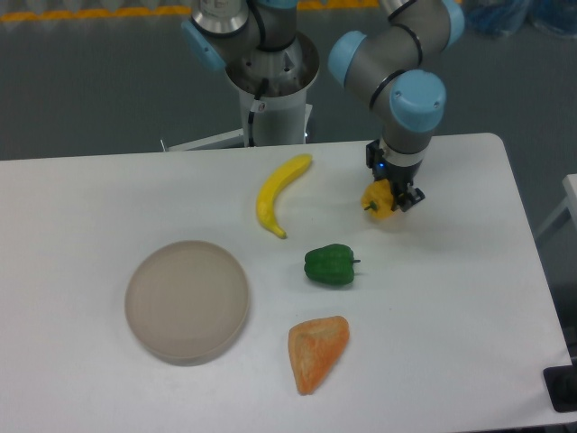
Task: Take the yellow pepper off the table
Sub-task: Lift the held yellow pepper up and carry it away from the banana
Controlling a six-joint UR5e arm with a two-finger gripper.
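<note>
Camera view, fixed, looking down at the table (108,194): the arm reaches from its base at the far edge toward the far right part of the tabletop. The gripper (391,200) points downward with the yellow pepper (380,200) between its dark fingers; the fingers are closed against the pepper's sides. Whether the pepper touches the surface or hangs just above it cannot be determined.

Other items on the tabletop:
- Banana (278,193): lies left of the gripper, well apart from it, curving from the far centre toward the near side.
- Green pepper (330,265): rests nearer the camera than the gripper, below and slightly left of it, stem pointing right.
- Orange wedge-shaped item (316,352): lies near the front edge, directly in front of the green pepper, narrow end toward the camera.
- Round beige plate (187,301): sits on the left-centre area, apart from all other items
</note>
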